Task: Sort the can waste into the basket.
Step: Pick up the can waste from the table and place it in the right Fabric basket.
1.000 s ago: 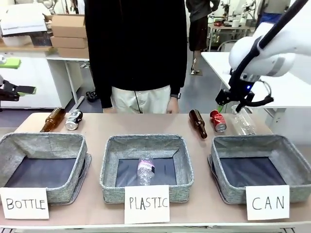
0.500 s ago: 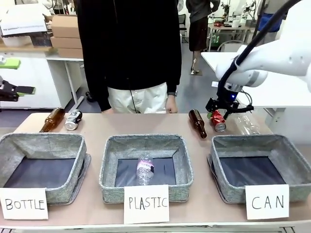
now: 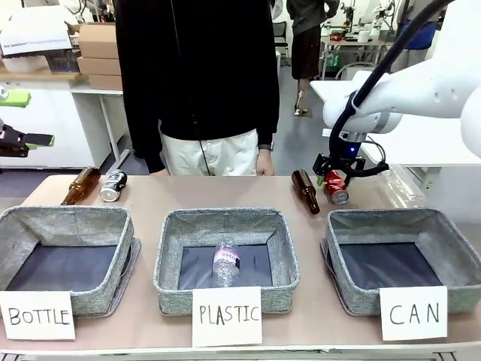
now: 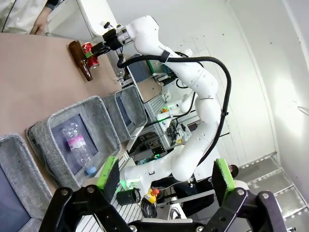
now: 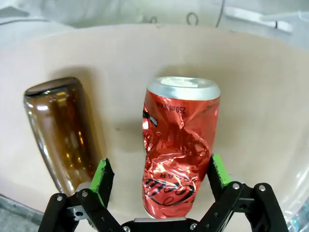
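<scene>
1. Front: the right gripper (image 3: 334,179) had swung in from the right and now hung over the crumpled red metal can (image 3: 337,189), which lay just behind the grey woven fabric basket carded CAN (image 3: 445,226). The dark metal can (image 3: 114,185) lay far left of that basket.
2. Left wrist: the left gripper (image 4: 165,173) gaped wide and held nothing.
3. Right wrist: the green pads (image 5: 102,176) straddled the red can (image 5: 179,140), spread apart and not yet gripping, so closing looked next.

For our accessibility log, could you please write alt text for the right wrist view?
A dented red can lies on the tan table between the open, green-padded fingers of the right gripper, its silver top pointing away from the camera. A brown glass bottle lies beside it, outside the fingers.
</scene>
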Motion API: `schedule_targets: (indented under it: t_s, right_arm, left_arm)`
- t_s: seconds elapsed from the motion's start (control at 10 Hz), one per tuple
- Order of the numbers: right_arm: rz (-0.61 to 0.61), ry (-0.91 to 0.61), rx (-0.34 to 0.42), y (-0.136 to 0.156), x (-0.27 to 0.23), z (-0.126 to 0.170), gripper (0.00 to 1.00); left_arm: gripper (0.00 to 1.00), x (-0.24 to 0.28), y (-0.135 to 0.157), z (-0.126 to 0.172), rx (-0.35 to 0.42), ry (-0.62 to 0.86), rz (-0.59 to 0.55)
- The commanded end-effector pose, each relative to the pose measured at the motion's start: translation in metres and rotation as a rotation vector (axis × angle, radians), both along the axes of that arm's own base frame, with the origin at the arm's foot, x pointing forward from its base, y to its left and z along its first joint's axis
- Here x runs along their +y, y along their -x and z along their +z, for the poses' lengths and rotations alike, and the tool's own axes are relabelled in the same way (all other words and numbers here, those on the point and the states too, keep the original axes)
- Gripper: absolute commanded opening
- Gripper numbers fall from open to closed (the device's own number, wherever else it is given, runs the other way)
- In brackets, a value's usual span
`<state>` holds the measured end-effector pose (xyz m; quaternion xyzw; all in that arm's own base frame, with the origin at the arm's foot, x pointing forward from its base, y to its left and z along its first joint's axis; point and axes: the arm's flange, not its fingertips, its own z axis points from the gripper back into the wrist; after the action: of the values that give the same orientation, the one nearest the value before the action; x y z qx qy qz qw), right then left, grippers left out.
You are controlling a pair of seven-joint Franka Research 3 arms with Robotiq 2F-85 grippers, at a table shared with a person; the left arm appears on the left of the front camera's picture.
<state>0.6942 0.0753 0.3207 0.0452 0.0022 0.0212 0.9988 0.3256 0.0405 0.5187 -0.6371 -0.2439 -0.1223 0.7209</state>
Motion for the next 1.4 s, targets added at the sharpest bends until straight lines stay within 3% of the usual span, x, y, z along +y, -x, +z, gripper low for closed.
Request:
schedule_targets:
  t_s: [0.0, 0.1, 0.2, 0.3, 0.4, 0.5, 0.6, 0.9, 1.0, 1.2, 1.3]
  right_arm:
    - [-0.065, 0.081, 0.041, -0.009, 0.002, -0.004, 1.00]
    - [-0.082, 0.094, 0.048, -0.011, 0.001, -0.007, 1.00]
    - [-0.087, 0.107, 0.053, -0.011, 0.002, -0.009, 0.42]
    - [-0.087, 0.120, 0.051, -0.011, 0.004, -0.010, 0.41]
    - [-0.082, 0.120, 0.050, -0.012, 0.004, -0.010, 0.00]
    - [-0.079, 0.121, 0.051, -0.012, 0.003, -0.011, 0.37]
    - [-0.078, 0.122, 0.053, -0.012, 0.003, -0.011, 0.00]
    - [-0.086, 0.115, 0.059, -0.013, 0.001, -0.012, 0.00]
    - [-0.088, 0.102, 0.062, -0.013, -0.001, -0.010, 0.37]
    - [-0.083, 0.099, 0.012, -0.007, -0.012, 0.013, 0.37]
    - [-0.059, 0.069, 0.005, 0.006, -0.019, 0.043, 0.37]
  left_arm:
    - [1.00, -0.001, -0.001, 0.002, -0.025, 0.019, -0.005]
    - [1.00, -0.001, -0.001, 0.002, -0.025, 0.019, -0.005]
    - [1.00, -0.001, -0.001, 0.002, -0.025, 0.019, -0.005]
    - [1.00, -0.001, -0.001, 0.002, -0.025, 0.019, -0.005]
    - [1.00, -0.001, -0.001, 0.002, -0.025, 0.019, -0.005]
    - [1.00, -0.001, -0.001, 0.002, -0.025, 0.019, -0.005]
    - [1.00, -0.001, -0.001, 0.002, -0.025, 0.019, -0.005]
    - [1.00, -0.001, -0.001, 0.002, -0.025, 0.019, -0.005]
    - [1.00, -0.001, -0.001, 0.002, -0.025, 0.019, -0.005]
    - [1.00, -0.001, -0.001, 0.002, -0.025, 0.019, -0.005]
    - [1.00, -0.001, -0.001, 0.002, -0.025, 0.019, -0.005]
